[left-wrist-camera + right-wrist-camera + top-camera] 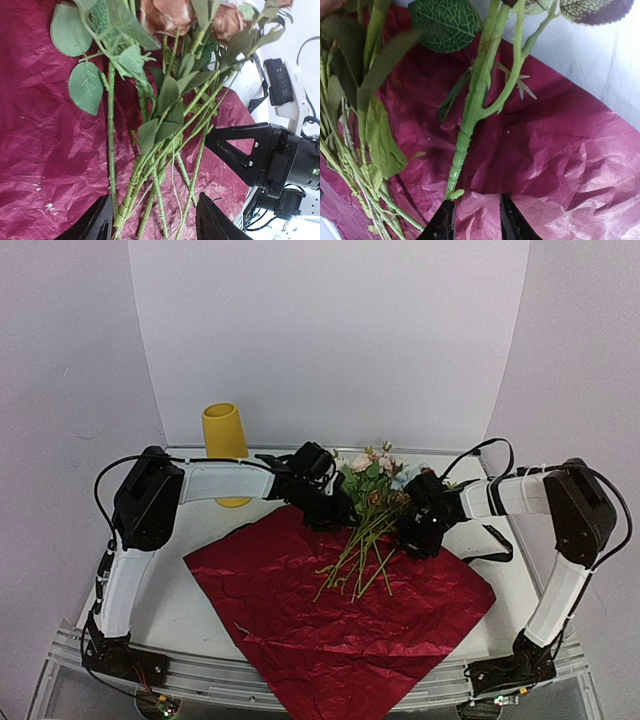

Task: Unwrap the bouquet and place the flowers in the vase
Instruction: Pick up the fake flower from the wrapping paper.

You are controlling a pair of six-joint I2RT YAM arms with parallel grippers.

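flowers on paper, blooms at its far corner, stems nearward | vase upright beyond paper | left gripper spread wide astride stems | right gripper ajar, empty

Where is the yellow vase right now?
In the overhead view the vase stands upright at the far left of the table, behind the left arm, left of the flowers.

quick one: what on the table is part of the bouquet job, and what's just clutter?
Job: flowers, red wrapping paper spread flat under them, yellow vase.
Lying about: black strap off the paper's right edge, possibly the ribbon.
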